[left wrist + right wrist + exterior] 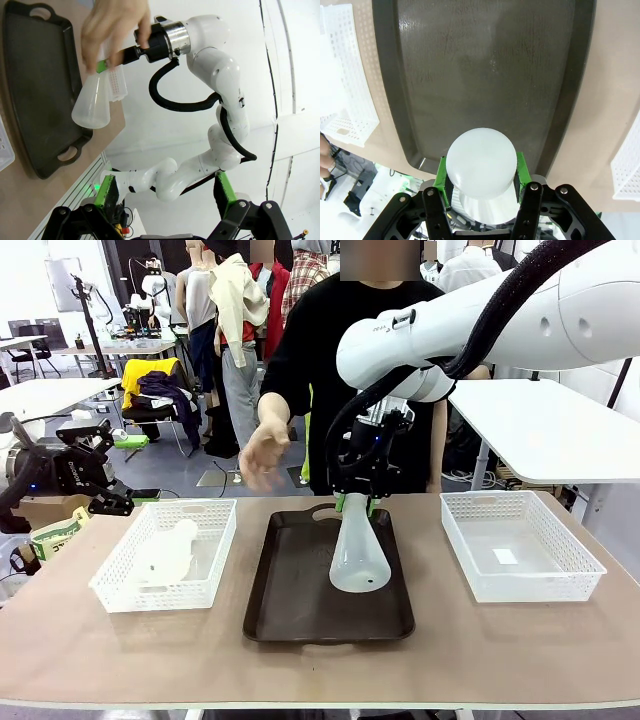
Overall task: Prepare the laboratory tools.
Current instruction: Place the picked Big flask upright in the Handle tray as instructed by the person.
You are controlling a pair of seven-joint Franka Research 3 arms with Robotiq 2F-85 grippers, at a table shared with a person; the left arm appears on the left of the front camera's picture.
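Front view: the right jaws pinch the narrow neck of a translucent white plastic conical flask. The flask hangs wide base down, directly below those jaws, over a dark brown rectangular tray. Whether the base touches the tray cannot be told. The left jaws stand spread and empty, well apart from the right jaws. A second translucent white conical flask lies on its side in a white mesh plastic basket, between the two sets of jaws.

Hazards from this state:
1. The neck is smooth and tapered, so the flask may slide or swing in the grip.
2. The held flask appears to lean slightly. Release before the base sits flat may topple it onto the tray.
3. The person's hand is just beside the right jaws. Sideways travel may strike it.
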